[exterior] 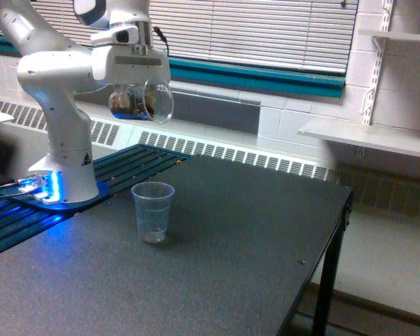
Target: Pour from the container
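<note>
Two clear cups show in the exterior view; the container (141, 103), smooth-walled, hangs tipped on its side in the gripper (134, 89), mouth toward the exterior view's right, high above the counter (217, 252); brown nut-like bits lie along its lower wall; the jaws are clenched on it. Below, slightly toward the exterior view's right, the ribbed cup (152, 211) stands upright on the dark counter; whether anything lies in it cannot be told. A small triangular sticker (85, 160) marks the arm's base (64, 175); its print is unreadable.
</note>
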`<state>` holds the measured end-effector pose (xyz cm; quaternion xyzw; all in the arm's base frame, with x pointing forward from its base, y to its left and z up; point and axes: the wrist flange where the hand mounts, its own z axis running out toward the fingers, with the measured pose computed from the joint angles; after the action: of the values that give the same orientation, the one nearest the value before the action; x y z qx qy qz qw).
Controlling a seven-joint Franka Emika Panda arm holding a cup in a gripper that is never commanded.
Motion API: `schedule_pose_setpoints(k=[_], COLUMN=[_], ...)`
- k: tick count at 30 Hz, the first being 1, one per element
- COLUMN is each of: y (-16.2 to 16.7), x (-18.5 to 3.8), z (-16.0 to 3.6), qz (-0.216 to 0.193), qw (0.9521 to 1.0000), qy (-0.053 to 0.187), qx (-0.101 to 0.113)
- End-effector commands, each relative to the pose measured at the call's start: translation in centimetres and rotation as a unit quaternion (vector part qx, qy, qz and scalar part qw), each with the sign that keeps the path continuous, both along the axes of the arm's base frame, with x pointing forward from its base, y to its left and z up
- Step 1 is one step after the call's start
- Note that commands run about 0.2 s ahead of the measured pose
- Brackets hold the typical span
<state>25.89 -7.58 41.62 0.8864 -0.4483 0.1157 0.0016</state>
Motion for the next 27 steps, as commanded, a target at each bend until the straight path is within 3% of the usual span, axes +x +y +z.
schedule_pose_setpoints(k=[1, 27], y=[-0.2, -0.8], x=[-0.6, -0.7], z=[-1.8, -4.1], qz=[-0.014, -0.028], qw=[0.9995, 0.9967], qy=[0.023, 0.066], qx=[0.015, 0.038])
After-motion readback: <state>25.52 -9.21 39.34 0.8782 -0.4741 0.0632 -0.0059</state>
